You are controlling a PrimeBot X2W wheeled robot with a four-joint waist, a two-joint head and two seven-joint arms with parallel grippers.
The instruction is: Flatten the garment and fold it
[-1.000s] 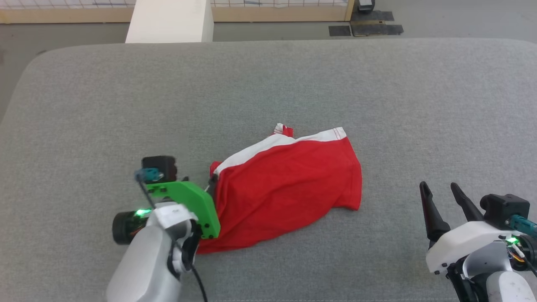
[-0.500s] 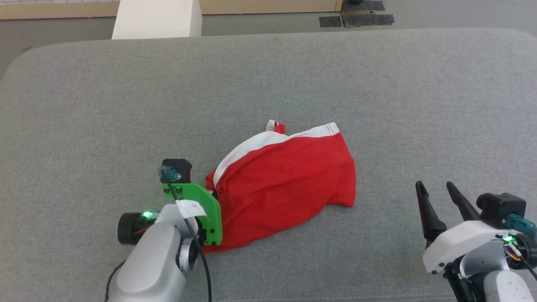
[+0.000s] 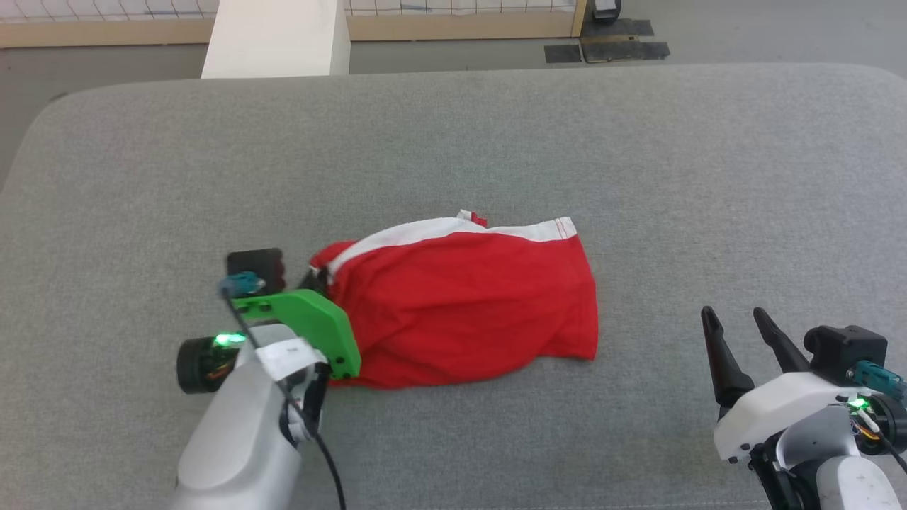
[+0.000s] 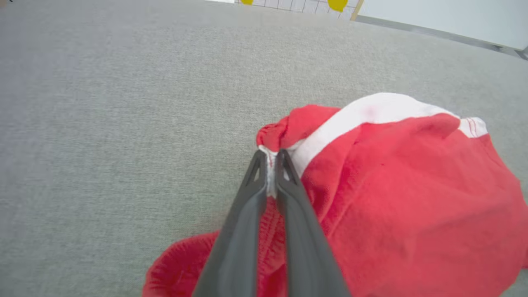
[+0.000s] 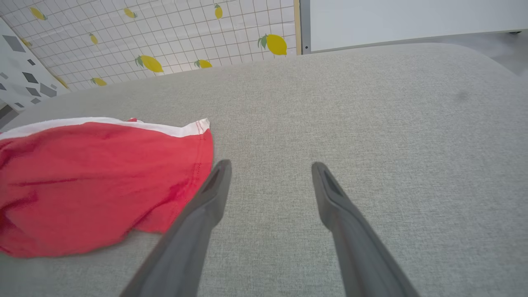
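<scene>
Inspection of markings: a small white tag [image 3: 285,352] sits on my pale left forearm [image 3: 241,439], and any print on it is too small to read; I make out no lettering on the garment. The bright red soft fabric shorts with a white side stripe [image 3: 460,304] lie crumpled, not flat, near the middle of the grey woven fabric surface [image 3: 453,142], with the stripe running along their far edge. My left pincer [image 4: 270,159] is at the shorts' left end, its two dark fingers pressed together and pinching a bunched fold where the white stripe meets the red cloth; gathered red fabric lies under the fingers in the left wrist view. My left forearm rises from the lower left of the head view, the wrist turned so that its flat green plate [image 3: 305,319] faces upward and covers most of the fingers there. My right pincer [image 3: 735,316] stands at the lower right of the head view, fingers spread wide and pointing away from me, holding nothing, well apart from the shorts' right hem. In the right wrist view the shorts [image 5: 95,181] lie to the left of the spread fingers, with grey surface between and beyond them and a white tiled wall with yellow lemon prints [image 5: 165,37] behind.
</scene>
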